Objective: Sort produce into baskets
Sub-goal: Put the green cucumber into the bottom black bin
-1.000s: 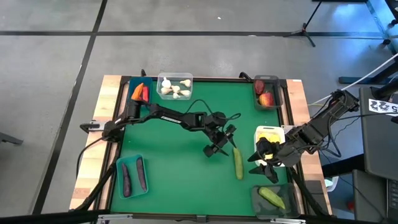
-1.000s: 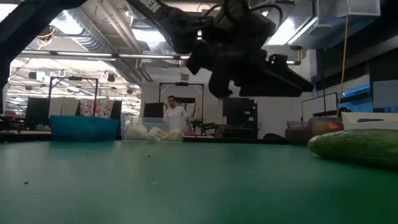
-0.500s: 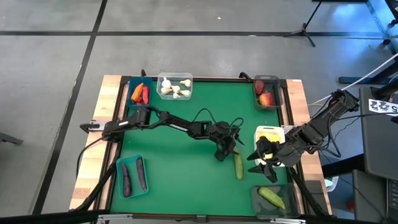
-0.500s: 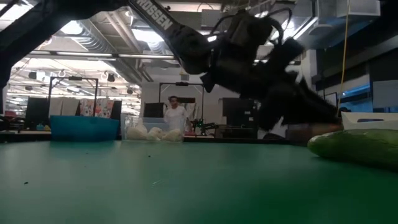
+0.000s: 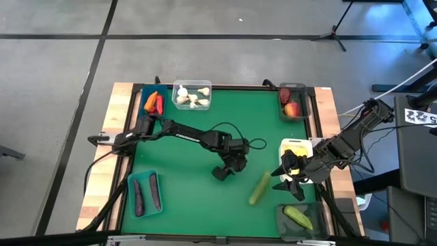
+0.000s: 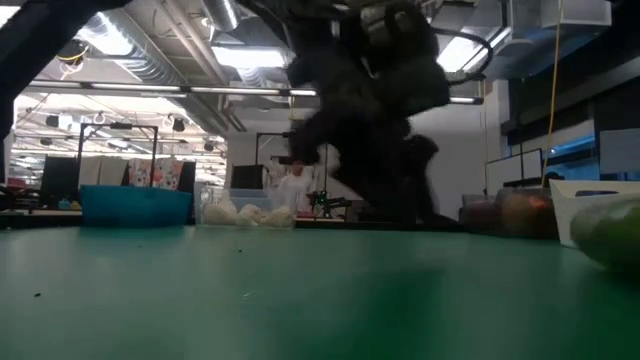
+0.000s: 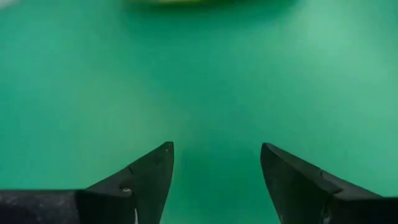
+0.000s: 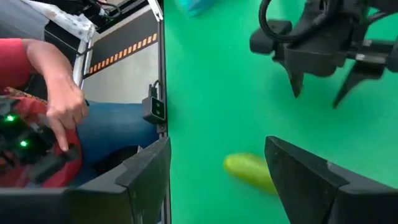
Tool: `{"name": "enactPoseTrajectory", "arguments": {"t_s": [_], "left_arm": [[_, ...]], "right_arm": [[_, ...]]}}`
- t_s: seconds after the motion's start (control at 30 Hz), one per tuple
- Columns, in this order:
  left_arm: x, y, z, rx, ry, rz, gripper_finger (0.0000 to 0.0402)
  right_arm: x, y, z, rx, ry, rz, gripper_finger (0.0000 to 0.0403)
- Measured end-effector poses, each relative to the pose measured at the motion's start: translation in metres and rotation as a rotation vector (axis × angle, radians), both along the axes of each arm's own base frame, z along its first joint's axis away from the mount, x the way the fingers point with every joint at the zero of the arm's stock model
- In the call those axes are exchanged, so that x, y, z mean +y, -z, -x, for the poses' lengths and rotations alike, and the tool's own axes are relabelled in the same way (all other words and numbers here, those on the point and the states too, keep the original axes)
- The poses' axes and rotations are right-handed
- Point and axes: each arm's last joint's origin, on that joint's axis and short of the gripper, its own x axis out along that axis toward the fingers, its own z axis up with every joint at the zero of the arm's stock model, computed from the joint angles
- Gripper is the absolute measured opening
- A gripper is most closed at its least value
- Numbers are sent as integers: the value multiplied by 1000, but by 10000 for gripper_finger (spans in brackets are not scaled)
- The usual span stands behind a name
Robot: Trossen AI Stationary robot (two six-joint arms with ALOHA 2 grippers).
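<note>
A loose green cucumber (image 5: 259, 188) lies slantwise on the green mat, toward the near right; it also shows as a cucumber (image 8: 249, 169) in the right wrist view and at the low view's right edge (image 6: 610, 230). My left gripper (image 5: 220, 173) hangs open over the bare mat to the cucumber's left, pointing steeply down, with nothing between its fingers (image 7: 152, 177). My right gripper (image 5: 281, 179) waits open by the right edge, near the white basket (image 5: 306, 143) of lemons. Another cucumber lies in the dark basket (image 5: 281, 212) at the near right.
Blue basket (image 5: 144, 92) with carrot and peppers, clear basket (image 5: 192, 85) with garlic and dark basket (image 5: 304, 102) with apples line the far edge. Teal basket (image 5: 132, 198) with eggplants sits near left. A person's hand (image 8: 62, 106) shows beyond the table's edge.
My left gripper tipped downward, went to the cucumber's far end, then drew back toward the table's left and near side, staying open. The cucumber, which lay along the near-far line, has turned to a slant and slid a little toward the near edge.
</note>
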Motion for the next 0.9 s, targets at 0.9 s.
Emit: {"name": "enactPoseTrajectory", "arguments": {"t_s": [0.9], "left_arm": [[-4,-130,84,175,-131,53,237]], "right_arm": [[53,137,-59,617,-209,254,259]]}}
